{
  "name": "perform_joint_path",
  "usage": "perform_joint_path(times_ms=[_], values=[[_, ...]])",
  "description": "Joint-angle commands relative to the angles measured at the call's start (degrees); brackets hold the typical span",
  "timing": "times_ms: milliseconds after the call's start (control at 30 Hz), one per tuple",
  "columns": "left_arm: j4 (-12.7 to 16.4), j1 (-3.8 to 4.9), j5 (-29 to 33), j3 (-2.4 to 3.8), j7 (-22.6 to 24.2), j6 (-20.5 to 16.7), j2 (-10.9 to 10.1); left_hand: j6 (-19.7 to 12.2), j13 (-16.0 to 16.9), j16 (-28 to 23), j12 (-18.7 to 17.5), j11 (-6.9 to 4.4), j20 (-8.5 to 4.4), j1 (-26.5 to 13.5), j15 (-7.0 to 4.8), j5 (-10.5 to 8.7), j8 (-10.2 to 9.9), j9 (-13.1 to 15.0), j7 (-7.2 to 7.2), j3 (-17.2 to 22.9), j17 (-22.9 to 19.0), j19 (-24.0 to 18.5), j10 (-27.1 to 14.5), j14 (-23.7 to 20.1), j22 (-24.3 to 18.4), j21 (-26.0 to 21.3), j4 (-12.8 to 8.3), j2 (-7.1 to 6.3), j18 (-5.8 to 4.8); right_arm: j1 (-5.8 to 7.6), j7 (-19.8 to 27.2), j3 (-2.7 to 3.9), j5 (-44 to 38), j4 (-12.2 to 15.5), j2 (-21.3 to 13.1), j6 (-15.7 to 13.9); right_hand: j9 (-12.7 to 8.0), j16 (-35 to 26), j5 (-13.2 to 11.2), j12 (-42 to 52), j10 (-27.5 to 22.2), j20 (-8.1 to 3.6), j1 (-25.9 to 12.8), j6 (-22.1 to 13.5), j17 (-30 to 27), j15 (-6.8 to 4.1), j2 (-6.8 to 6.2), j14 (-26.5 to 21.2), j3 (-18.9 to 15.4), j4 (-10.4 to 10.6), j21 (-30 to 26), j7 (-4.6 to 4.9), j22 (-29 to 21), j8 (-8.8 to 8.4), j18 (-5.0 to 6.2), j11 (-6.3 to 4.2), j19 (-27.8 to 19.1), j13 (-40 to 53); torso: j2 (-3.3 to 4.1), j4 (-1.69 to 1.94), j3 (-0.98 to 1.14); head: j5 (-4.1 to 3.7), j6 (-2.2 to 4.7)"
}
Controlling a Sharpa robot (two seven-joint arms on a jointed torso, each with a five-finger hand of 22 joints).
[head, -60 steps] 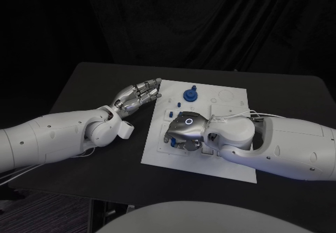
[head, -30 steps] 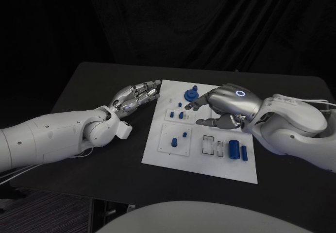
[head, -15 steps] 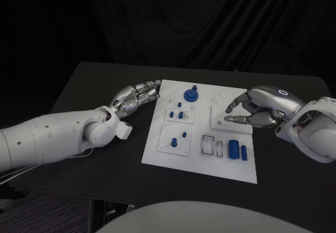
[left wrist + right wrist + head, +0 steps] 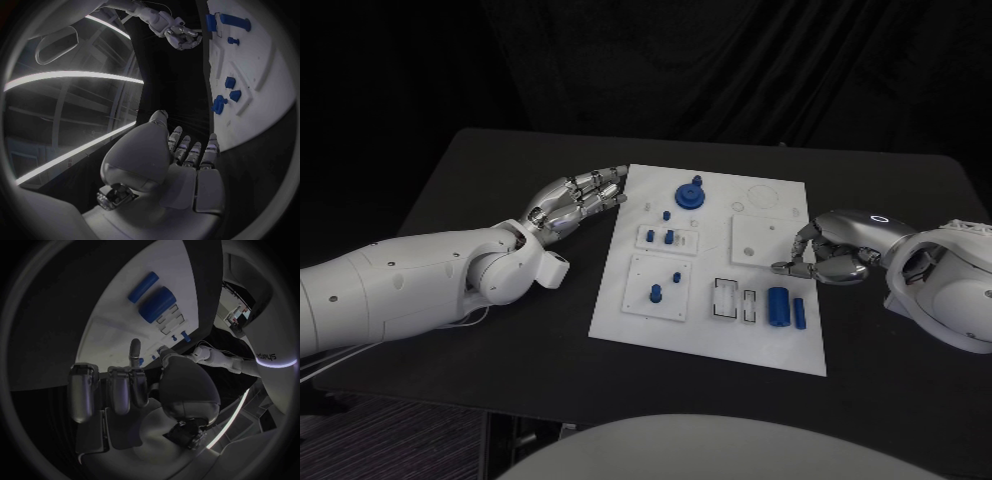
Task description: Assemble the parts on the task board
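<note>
We see right hand (image 4: 831, 252) withdrawn to the task board (image 4: 708, 340) edge, fingers curled, empty | left hand (image 4: 577, 201) unmoved (fingers extended together) | cylindrical blue parts (image 4: 786, 306)

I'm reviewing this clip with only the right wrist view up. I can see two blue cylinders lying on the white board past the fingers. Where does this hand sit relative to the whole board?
Observer: In the head view the right hand is at the right edge of the task board, just beyond the two blue cylinders, with its fingers curled and no part between them.
Operator: And what is the other hand doing?
Observer: The left hand is beside the board's left edge. The left wrist view shows its fingers straight and side by side, holding nothing.
</note>
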Motion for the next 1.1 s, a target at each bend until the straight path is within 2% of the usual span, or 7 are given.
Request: perform_joint_path(times_ms=[33, 233, 400, 600, 800, 933, 1100], values=[[0.2, -0.12, 0.0, 0.04, 3.7, 0.7, -0.1, 0.2, 0.0, 0.2, 0.3, 0.42, 0.36, 0.2, 0.21, 0.37, 0.4, 0.0, 0.59, 0.3, 0.0, 0.0, 0.2, 0.0, -0.1, 0.0, -0.1, 0.42, 0.94, -0.30, -7.0, 0.03, 0.2, 0.8, -0.4, 3.3, 2.3, 0.2, 2.5, 0.1, 6.1, -0.56, -0.7, 0.8, 15.1, -0.58, 0.78, 6.0, 1.0, 0.0, 1.1, -0.42, 14.2, 1.67, -0.87, -0.68, 4.7, 15.1, -0.01, -0.02, -0.02, -0.23, 0.01], [0.3, -0.12, 0.0, 0.04, 3.7, 0.7, -0.2, 0.3, 0.0, 0.2, 0.4, 0.48, 0.37, 0.2, 0.17, 0.38, 0.4, 0.0, 0.76, 0.3, 0.0, 0.0, 0.3, 0.0, -0.1, 0.0, -0.1, 0.43, 0.95, -0.60, -10.1, 0.03, 4.2, 2.2, -0.7, 5.4, 3.6, 0.2, 3.5, 0.1, 6.1, -0.76, -0.7, 0.7, 15.1, -0.79, 1.75, 6.0, 1.5, -0.2, 1.4, -0.50, 14.3, 1.97, -0.97, -0.85, 4.9, 15.1, 0.00, 0.01, 0.00, -0.60, 0.01], [0.3, -0.12, 0.0, 0.04, 3.6, 0.8, -0.2, 0.4, 0.1, 0.2, 0.4, 0.56, 0.38, 0.2, 0.13, 0.38, 0.5, 0.0, 0.92, 0.3, 0.0, 0.0, 0.3, 0.0, -0.2, 0.0, -0.1, 0.44, 0.97, -1.02, -10.9, 0.03, 5.4, 3.3, -1.0, 5.2, 3.9, 0.2, 3.6, 0.1, 6.1, -0.82, -0.6, 0.7, 15.1, -0.83, 2.14, 6.0, 1.7, -0.2, 1.5, -0.53, 14.3, 2.06, -0.98, -0.89, 4.9, 15.1, 0.02, 0.02, -0.02, -1.01, 0.01], [0.3, -0.14, 0.0, 0.04, 3.6, 1.0, -0.2, 0.8, 0.1, 0.2, 0.6, 0.87, 0.40, 0.3, 0.04, 0.39, 0.6, 0.1, 1.31, 0.4, 0.0, 0.0, 0.7, 0.0, -0.2, 0.0, -0.1, 0.48, 1.01, -1.24, -11.7, 0.03, 5.9, 4.1, -0.9, 5.0, 5.2, 0.2, 2.6, 0.1, 6.1, -0.98, -0.2, 1.2, 15.1, -1.00, 1.53, 6.0, 1.5, -0.3, 1.6, -0.76, 14.4, 2.70, -1.01, -1.09, 4.9, 15.1, 0.01, -0.06, 0.01, -1.26, 0.01], [0.2, -0.14, 0.0, 0.04, 3.4, 1.1, -0.2, 0.9, 0.1, 0.2, 0.8, 0.99, 0.41, 0.3, 0.02, 0.38, 0.7, 0.1, 1.39, 0.5, 0.0, 0.0, 0.8, 0.0, -0.2, 0.0, -0.1, 0.49, 1.02, -1.72, -12.5, 0.03, 5.7, 5.0, -1.2, 5.2, 7.2, 0.2, 1.2, 0.1, 6.1, -1.20, 0.0, 1.7, 15.1, -1.24, 0.98, 6.0, 1.2, -0.3, 1.7, -1.11, 14.4, 3.80, -1.02, -1.41, 5.0, 15.1, 0.01, 0.01, -0.03, -1.49, 0.01], [0.1, -0.15, 0.0, 0.04, 3.3, 1.3, -0.2, 1.0, 0.2, 0.2, 0.8, 1.04, 0.42, 0.3, 0.02, 0.39, 0.7, 0.1, 1.44, 0.5, 0.0, 0.0, 0.9, 0.0, -0.2, 0.0, -0.1, 0.50, 1.03, -2.31, -12.8, 0.03, 4.0, 5.7, -1.4, 4.9, 8.2, 0.2, 0.1, 0.1, 6.1, -1.30, 0.3, 1.3, 15.1, -1.33, 0.37, 6.0, 1.0, -0.3, 1.7, -1.15, 14.4, 3.91, -1.02, -1.48, 5.0, 15.1, 0.02, -0.06, 0.03, -1.54, 0.01], [0.0, -0.17, 0.0, 0.04, 3.1, 1.5, -0.1, 1.0, 0.2, 0.2, 0.9, 1.13, 0.45, 0.3, 0.05, 0.38, 0.7, 0.1, 1.51, 0.5, 0.0, 0.1, 1.1, 0.0, -0.2, 0.0, -0.1, 0.51, 1.04, -2.74, -13.3, 0.03, 1.0, 6.1, -1.4, 4.8, 9.1, 0.2, -1.4, 0.1, 6.1, -1.35, 0.9, 0.9, 15.1, -1.35, -0.46, 6.0, 0.8, -0.3, 1.5, -1.13, 14.3, 3.87, -0.97, -1.47, 4.9, 15.1, -0.01, 0.04, -0.01, -1.66, 0.01]])
